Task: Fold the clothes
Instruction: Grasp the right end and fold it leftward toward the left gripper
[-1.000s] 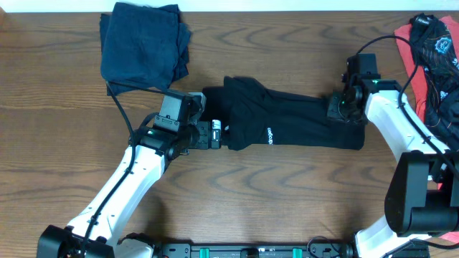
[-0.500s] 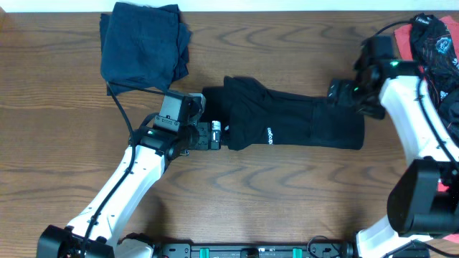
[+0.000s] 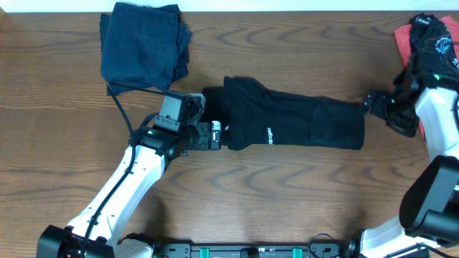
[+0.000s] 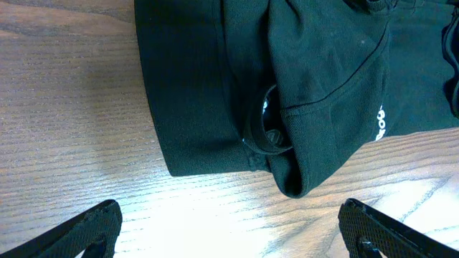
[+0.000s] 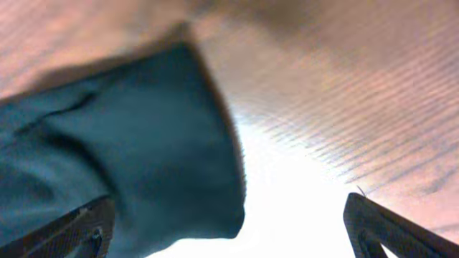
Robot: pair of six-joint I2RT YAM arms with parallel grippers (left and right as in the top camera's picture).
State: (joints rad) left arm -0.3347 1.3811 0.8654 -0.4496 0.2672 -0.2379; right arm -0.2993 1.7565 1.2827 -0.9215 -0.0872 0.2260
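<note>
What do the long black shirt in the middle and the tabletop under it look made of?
Black shirt: soft matte knit fabric, perhaps cotton jersey; it creases and shows stitched hems. Tabletop: brown wood grain, maybe laminate or veneer; smooth, with a bright glare patch in the wrist views.

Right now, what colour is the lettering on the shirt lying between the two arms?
White lettering on the black shirt; clearest in the overhead view.

Wooden table (image 3: 287,201) carries black shirt (image 3: 294,122), folded navy shirt (image 3: 143,46), coral-red garment pile (image 3: 430,43).
</note>
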